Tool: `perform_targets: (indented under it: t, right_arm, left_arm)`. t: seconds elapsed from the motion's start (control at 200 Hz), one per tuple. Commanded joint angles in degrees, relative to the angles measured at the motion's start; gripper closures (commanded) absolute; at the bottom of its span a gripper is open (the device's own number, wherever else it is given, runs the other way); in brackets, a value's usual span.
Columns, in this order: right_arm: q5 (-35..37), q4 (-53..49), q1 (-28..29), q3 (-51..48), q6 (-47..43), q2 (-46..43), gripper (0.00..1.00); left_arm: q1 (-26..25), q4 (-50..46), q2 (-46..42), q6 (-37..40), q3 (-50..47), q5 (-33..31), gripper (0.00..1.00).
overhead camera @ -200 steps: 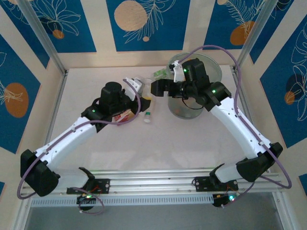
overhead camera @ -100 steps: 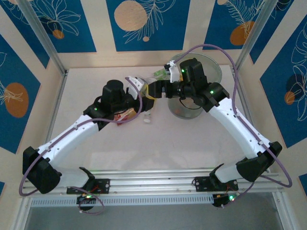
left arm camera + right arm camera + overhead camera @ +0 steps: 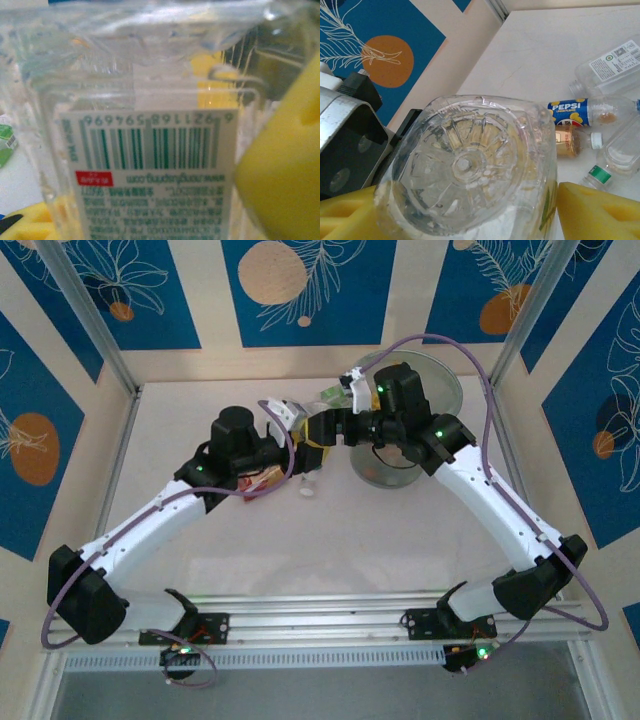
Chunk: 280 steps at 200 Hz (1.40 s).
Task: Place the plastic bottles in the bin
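A clear plastic bottle (image 3: 317, 428) with a white label hangs above the table between both arms. My left gripper (image 3: 293, 422) is shut on it; in the left wrist view its barcode label (image 3: 150, 150) lies between the yellow pads (image 3: 285, 170). My right gripper (image 3: 330, 426) is closing round the bottle's base (image 3: 470, 165), with its pads (image 3: 600, 210) on either side. The bin (image 3: 450, 375) stands just right of the hand-over, behind the right arm. More plastic bottles lie on the table: a Pepsi one (image 3: 580, 112), an amber one (image 3: 572, 141) and a clear white-labelled one (image 3: 610, 70).
A white-capped bottle (image 3: 308, 483) lies below the held bottle, and an orange-labelled one (image 3: 262, 480) lies under the left arm. A green-labelled bottle (image 3: 330, 393) rests near the bin's left side. Metal frame posts (image 3: 95, 325) and walls close in the table.
The right gripper shifted slightly left beside the bottle held by the left gripper and narrowed its jaws round the base. The left arm barely moved.
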Motion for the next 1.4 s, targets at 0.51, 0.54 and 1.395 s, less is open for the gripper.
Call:
perform_targets:
  t: [0.51, 0.54, 1.395]
  right_arm:
    - [10.5, 3.5, 0.3, -2.4, 1.2, -2.3, 0.63]
    - [11.0, 3.5, 0.2, -2.2, 1.0, -2.4, 0.63]
    - [10.8, 0.7, -1.2, 1.3, -0.5, 0.3, 0.29]
  left_arm:
    - [-1.3, 7.4, -0.8, 0.1, 0.4, 7.0, 0.09]
    - [-1.4, 7.5, -0.5, 0.1, 0.7, 6.9, 0.06]
    - [-1.3, 8.8, 6.9, 2.0, 7.0, 6.3, 0.65]
